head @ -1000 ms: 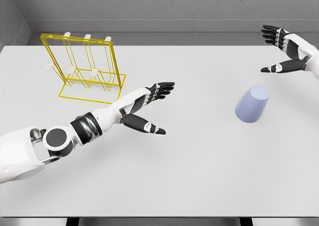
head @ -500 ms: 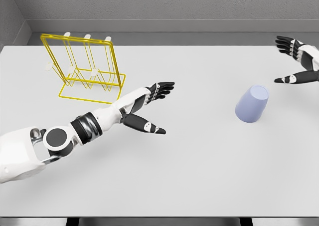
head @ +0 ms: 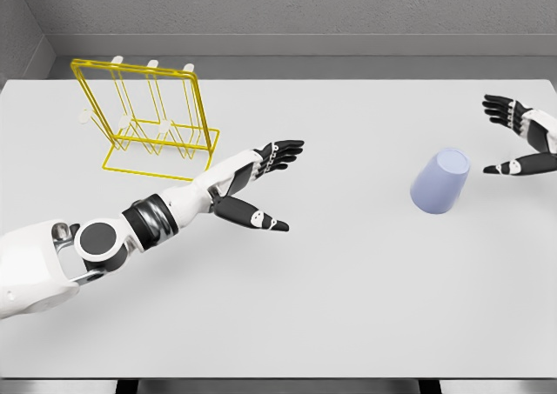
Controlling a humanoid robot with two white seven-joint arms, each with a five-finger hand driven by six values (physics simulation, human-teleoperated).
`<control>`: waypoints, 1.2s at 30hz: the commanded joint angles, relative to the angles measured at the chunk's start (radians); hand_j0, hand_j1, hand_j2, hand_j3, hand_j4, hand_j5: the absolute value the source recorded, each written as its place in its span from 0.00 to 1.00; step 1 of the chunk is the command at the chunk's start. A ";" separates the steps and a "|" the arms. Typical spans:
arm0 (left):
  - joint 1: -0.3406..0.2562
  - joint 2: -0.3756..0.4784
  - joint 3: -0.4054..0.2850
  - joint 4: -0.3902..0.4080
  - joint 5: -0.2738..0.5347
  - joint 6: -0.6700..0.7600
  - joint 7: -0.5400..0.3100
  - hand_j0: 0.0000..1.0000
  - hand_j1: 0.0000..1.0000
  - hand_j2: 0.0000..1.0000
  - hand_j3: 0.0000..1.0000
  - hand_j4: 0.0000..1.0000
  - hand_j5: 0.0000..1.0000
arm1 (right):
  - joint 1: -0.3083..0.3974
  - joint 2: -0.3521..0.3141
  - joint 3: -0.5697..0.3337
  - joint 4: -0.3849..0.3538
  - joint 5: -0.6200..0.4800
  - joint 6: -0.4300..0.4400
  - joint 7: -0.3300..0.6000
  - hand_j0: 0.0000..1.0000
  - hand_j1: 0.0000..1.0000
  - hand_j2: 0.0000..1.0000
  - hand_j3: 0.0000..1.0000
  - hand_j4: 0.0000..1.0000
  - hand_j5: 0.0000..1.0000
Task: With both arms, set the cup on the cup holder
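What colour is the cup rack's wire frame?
Yellow; the cup rack shows clearly at far left in the head view.

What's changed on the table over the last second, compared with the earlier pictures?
Only the right hand moved: it dropped from the far right corner toward the lavender cup, and now hangs open just right of it, not touching. Nothing was grasped or released. The cup, the yellow wire cup holder and the open left hand stayed where they were.
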 commanded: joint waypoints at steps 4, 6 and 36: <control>-0.002 -0.002 0.001 0.000 -0.001 0.000 0.000 1.00 1.00 1.00 1.00 1.00 1.00 | 0.005 -0.007 -0.005 -0.001 -0.026 0.002 0.000 1.00 1.00 1.00 1.00 1.00 1.00; -0.002 0.000 0.001 0.000 -0.001 0.000 0.000 1.00 1.00 1.00 1.00 1.00 1.00 | 0.017 -0.007 -0.012 -0.004 -0.027 0.002 0.000 1.00 1.00 1.00 1.00 1.00 1.00; 0.012 0.000 0.015 0.000 0.001 0.006 -0.001 1.00 1.00 1.00 1.00 1.00 1.00 | 0.206 -0.056 -0.082 -0.209 -0.059 0.002 0.000 1.00 1.00 1.00 1.00 1.00 1.00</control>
